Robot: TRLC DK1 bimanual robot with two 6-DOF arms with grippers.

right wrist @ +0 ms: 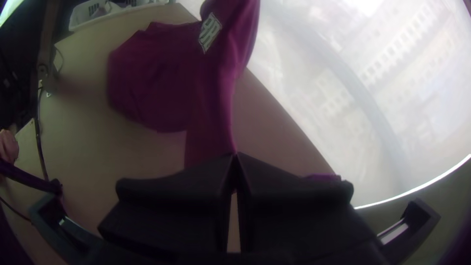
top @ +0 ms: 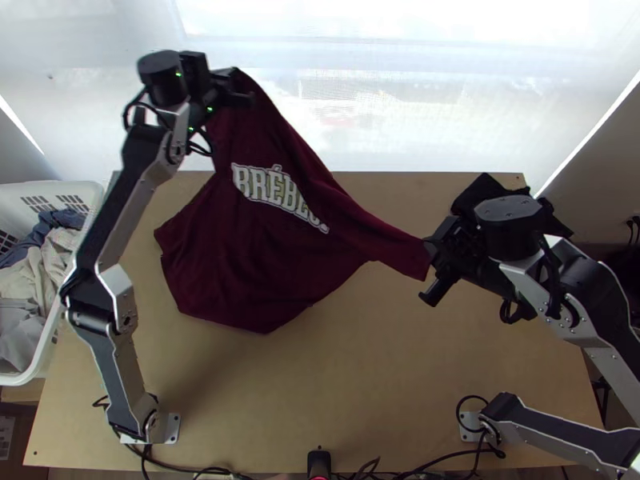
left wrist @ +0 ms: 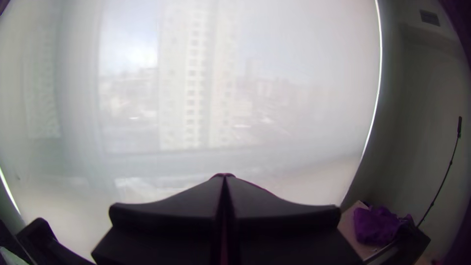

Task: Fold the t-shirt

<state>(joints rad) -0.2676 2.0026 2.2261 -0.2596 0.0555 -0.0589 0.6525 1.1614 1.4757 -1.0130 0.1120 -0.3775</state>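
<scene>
The maroon t-shirt (top: 248,264) with white lettering is stretched between both grippers, its top part raised and its lower part on the table's left half. At the upper left, my left gripper (top: 240,86) holds one end up high; in the left wrist view the left gripper (left wrist: 224,179) is closed, with a sliver of maroon at its tips. My right gripper (top: 432,260) is shut on the sleeve end at the right; in the right wrist view the cloth (right wrist: 211,108) runs in a narrow band to the right gripper (right wrist: 235,156).
A white basket (top: 40,368) of clothes stands at the left edge. A black cloth (top: 488,190) lies at the table's far right, partly behind the right arm. Cables run along the near edge beside a small black device (top: 319,462). A bright window screen rises behind the table.
</scene>
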